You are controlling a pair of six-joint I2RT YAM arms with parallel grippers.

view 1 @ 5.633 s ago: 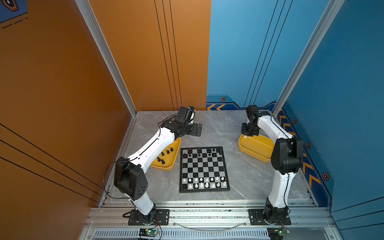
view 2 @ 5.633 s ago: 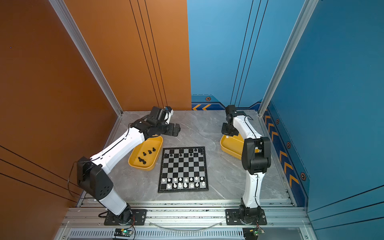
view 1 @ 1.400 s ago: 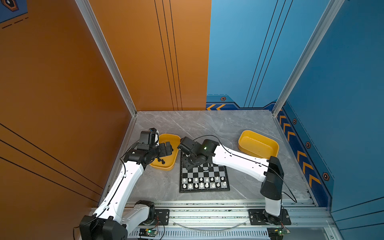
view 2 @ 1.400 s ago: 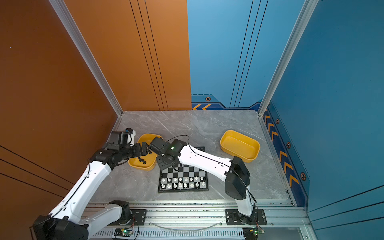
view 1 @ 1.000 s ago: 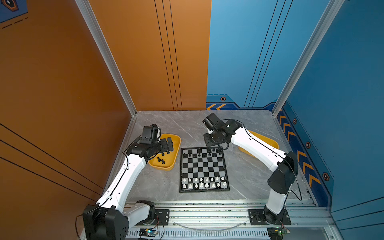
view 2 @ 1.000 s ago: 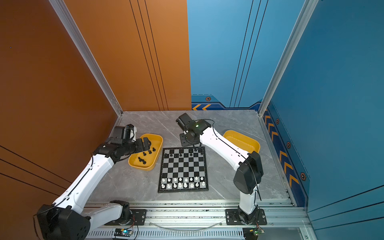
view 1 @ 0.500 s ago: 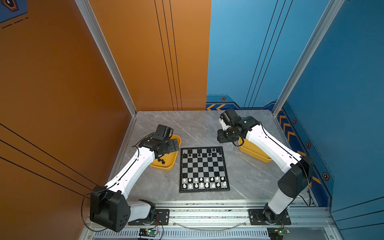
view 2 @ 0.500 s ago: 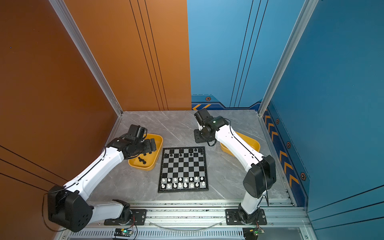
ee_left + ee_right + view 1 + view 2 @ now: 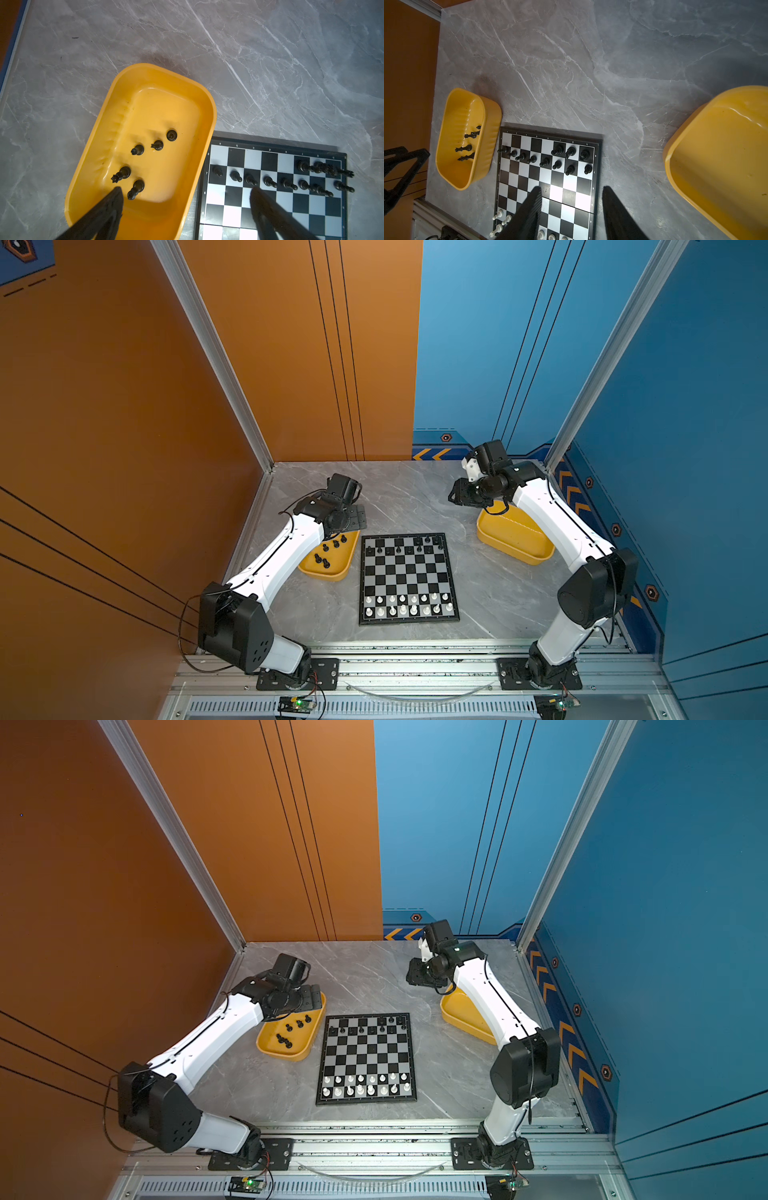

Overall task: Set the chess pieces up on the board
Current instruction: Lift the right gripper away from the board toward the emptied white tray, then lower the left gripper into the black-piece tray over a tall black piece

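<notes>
The board (image 9: 409,576) lies flat in the middle of the table. White chess pieces (image 9: 402,608) fill its two near rows, and black chess pieces (image 9: 399,549) stand on its two far rows, where some squares are bare. Several more black pieces (image 9: 137,149) lie in the left yellow tray (image 9: 162,70). My left gripper (image 9: 353,518) hovers over that tray's far end, open and empty (image 9: 186,188). My right gripper (image 9: 455,495) hangs above the table beyond the board's far right corner, open with nothing between its fingers (image 9: 572,187).
An empty yellow tray (image 9: 515,539) sits to the right of the board, partly under my right arm. Orange and blue walls close in the left, back and right sides. A metal rail with both arm bases runs along the front edge.
My right arm has swung from the board's far edge back to the right towards the empty tray, its jaws widening. My left gripper has shifted right along the left tray to its far end.
</notes>
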